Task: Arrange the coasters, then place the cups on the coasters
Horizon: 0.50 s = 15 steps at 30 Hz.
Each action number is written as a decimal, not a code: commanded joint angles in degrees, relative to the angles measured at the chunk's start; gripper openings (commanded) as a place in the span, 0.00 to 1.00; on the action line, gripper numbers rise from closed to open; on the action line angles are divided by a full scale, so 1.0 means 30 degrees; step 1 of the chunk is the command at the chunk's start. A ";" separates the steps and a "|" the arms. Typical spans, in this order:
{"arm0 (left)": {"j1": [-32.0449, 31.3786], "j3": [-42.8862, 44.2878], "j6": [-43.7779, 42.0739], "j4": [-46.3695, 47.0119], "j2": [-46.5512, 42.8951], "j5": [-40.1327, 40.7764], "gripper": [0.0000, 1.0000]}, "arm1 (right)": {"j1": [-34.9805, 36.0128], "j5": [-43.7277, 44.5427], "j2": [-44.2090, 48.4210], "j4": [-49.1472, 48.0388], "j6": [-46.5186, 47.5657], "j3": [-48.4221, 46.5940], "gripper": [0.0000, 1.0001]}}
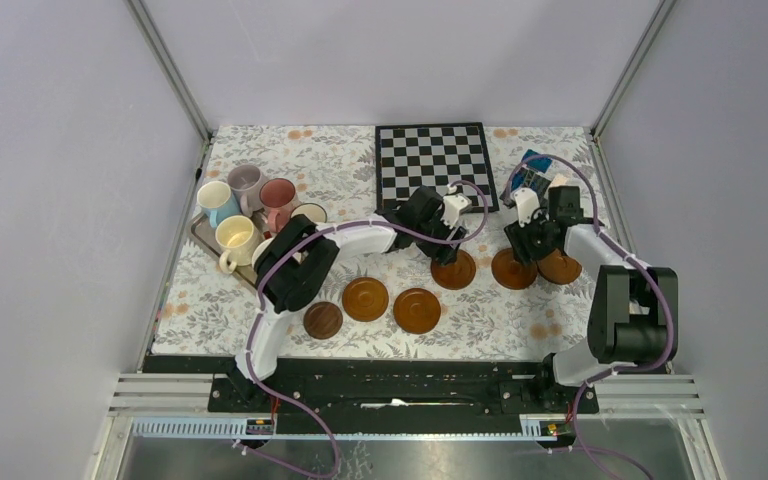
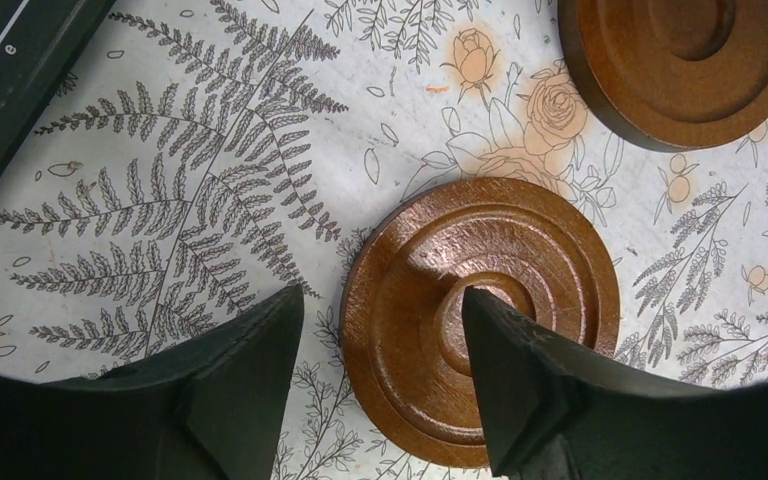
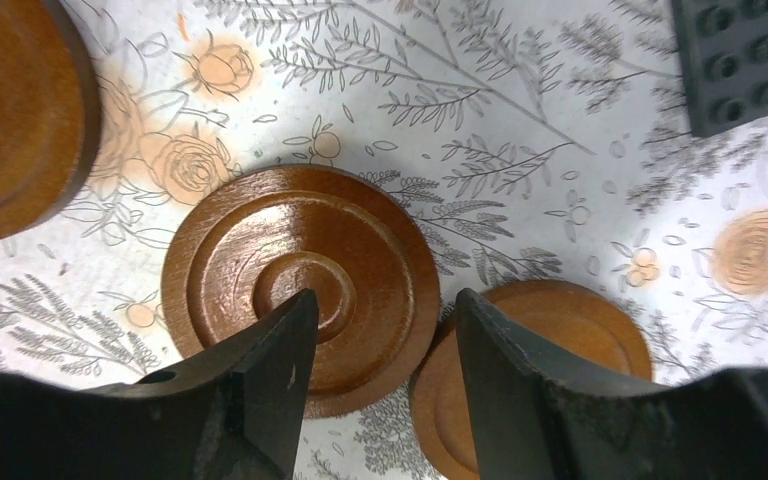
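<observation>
Evidently spread, the left gripper [image 2: 380, 310] straddles the rim of one coaster [image 2: 500, 250]; the right gripper [image 3: 385, 305], also spread, hovers over two crowded coasters [image 3: 290, 240], likely to space them for cups [image 1: 250, 205].

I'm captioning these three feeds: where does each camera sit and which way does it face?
Top external: above and behind the arm bases, looking down on the floral-cloth table; both arms show.
Left wrist: on the left arm, looking down past the left gripper at a round brown wooden coaster.
Right wrist: on the right arm, looking down past the right gripper at a second wooden coaster.
Shared: the top view shows both coasters.
</observation>
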State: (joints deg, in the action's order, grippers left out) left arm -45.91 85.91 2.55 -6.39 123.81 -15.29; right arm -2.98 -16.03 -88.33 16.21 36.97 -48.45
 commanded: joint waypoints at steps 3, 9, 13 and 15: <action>0.0132 0.0646 -0.0031 -0.1113 -0.1820 -0.0561 0.72 | -0.0793 -0.0911 0.2158 0.2803 0.0325 -0.1789 0.61; 0.0108 -0.0628 -0.1031 -0.1665 -0.2444 0.0712 0.75 | -0.1027 -0.0952 0.2639 0.3522 0.1774 -0.0752 0.60; -0.0039 -0.0396 -0.1215 -0.1777 -0.2027 0.0862 0.75 | -0.0781 -0.1525 0.2392 0.3205 0.1432 -0.0058 0.59; -0.0349 -0.0144 -0.1424 -0.1861 -0.1751 0.1129 0.76 | -0.0535 -0.1371 0.2033 0.2714 0.1198 0.0231 0.59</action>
State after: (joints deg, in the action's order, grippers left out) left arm -45.91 84.58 0.19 -11.73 119.74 -13.85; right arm -5.85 -18.46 -81.93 24.82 40.51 -48.99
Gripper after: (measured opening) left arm 0.753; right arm 0.589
